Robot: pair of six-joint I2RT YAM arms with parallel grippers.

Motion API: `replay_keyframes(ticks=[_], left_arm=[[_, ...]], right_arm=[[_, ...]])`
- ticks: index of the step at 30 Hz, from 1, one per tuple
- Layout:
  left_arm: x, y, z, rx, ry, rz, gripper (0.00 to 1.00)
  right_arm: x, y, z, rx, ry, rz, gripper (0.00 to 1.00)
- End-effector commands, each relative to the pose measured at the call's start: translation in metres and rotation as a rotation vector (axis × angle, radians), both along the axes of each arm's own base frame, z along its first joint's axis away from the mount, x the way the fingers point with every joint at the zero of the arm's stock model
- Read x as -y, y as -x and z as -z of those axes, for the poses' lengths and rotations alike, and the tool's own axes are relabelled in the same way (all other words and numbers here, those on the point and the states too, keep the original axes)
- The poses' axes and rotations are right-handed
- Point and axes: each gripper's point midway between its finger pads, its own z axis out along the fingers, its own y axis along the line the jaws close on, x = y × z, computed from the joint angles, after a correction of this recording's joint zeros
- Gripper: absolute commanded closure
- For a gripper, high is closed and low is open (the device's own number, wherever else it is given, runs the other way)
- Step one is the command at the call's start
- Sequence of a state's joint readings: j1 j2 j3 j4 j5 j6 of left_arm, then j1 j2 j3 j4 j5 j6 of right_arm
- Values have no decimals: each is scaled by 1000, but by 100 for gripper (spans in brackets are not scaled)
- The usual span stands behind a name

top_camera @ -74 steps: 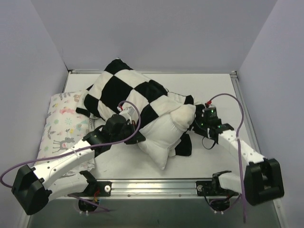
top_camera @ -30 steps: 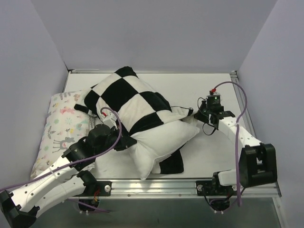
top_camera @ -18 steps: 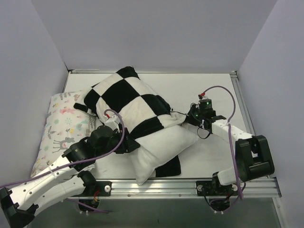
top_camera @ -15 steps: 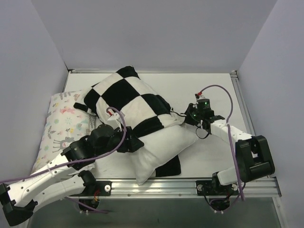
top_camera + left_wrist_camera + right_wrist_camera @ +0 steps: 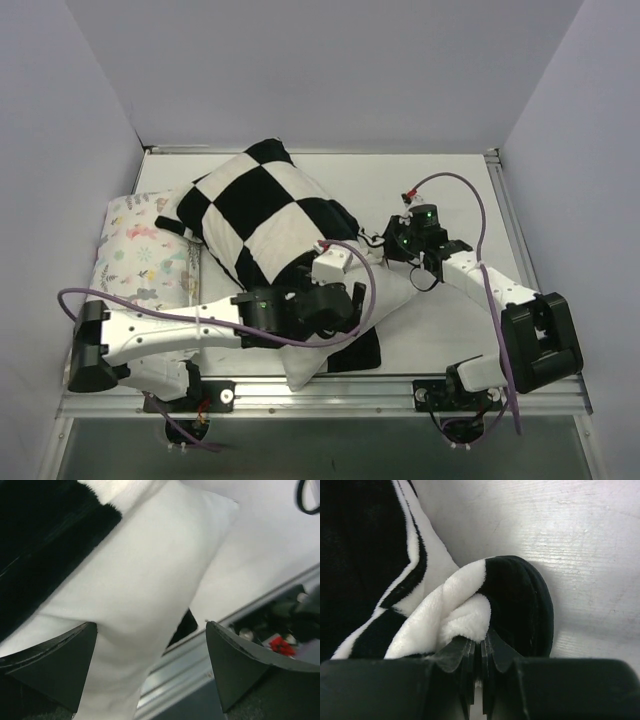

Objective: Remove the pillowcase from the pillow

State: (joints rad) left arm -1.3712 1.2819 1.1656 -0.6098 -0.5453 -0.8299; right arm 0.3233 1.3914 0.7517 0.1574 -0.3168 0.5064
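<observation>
The white table (image 5: pixel 455 185) fills the middle of the overhead view, boxed in by pale walls. On it, from upper centre down toward the middle of the frame, lies the pillowcase (image 5: pixel 255 205), its big black and white squares bunched over the upper end of the pillow (image 5: pixel 392 288). The pillow's plain white lower half sticks out bare toward the bottom centre, with a dark flap of the cover under its near corner. At the left edge sits a pale pillow with small pastel animals (image 5: pixel 140 255), touching the checkered cover. The left arm reaches across from the lower left. The left gripper (image 5: pixel 151 630) hovers over the bare white pillow with its jaws spread wide, one to each side, grasping nothing. Right of centre, the right gripper (image 5: pixel 480 650) is clenched tight on a rolled fold of the pillowcase's edge, black and white plush bulging just above its fingertips.
</observation>
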Motion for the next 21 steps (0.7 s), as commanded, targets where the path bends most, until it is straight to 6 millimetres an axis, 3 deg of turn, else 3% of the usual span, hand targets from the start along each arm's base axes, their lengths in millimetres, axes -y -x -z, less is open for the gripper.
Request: replay_keyframes(ticks=[1, 7, 9, 11, 12, 14, 19, 21], left_arm=[[2, -24, -2, 148, -123, -124, 3], [-1, -51, 34, 245, -325, -278, 3], [-4, -57, 36, 265, -354, -300, 6], [-3, -59, 48, 243, -388, -283, 22], [-3, -61, 50, 237, -390, -283, 63], [4, -53, 50, 220, -380, -238, 97], [42, 7, 21, 194, -273, 8, 100], [52, 31, 10, 180, -231, 88, 100]], right_arm=[[-18, -6, -41, 89, -39, -63, 95], [-23, 1, -48, 95, -29, -94, 95], [-25, 3, -52, 99, -37, -106, 95], [-26, 4, -58, 109, -39, -120, 95], [-28, 5, -61, 115, -39, -129, 95], [-26, 5, -63, 118, -25, -134, 95], [-17, -24, -91, 152, 44, -67, 97], [-14, -41, -87, 128, 74, -33, 98]])
